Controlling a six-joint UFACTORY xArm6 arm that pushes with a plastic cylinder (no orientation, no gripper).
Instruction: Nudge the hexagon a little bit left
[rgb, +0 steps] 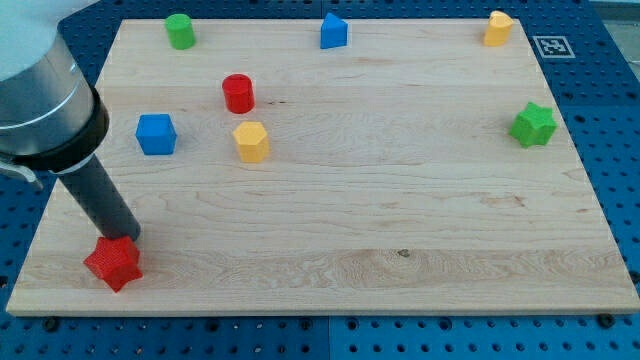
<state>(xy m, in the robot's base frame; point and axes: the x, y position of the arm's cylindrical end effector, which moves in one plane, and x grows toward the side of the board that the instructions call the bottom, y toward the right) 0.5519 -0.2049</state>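
Observation:
The yellow hexagon block (251, 141) stands on the wooden board (400, 200) at the view's upper left, just below and right of the red cylinder (238, 93). My tip (128, 238) is at the view's lower left, touching the top of the red star block (112, 263). The tip is well below and to the left of the hexagon, with the blue cube (156, 134) above the tip on the left side.
A green cylinder (180, 31), a blue triangular block (333, 32) and a yellow block (497, 28) stand along the board's top edge. A green star (533, 124) stands near the right edge. A blue pegboard table (600, 60) surrounds the board.

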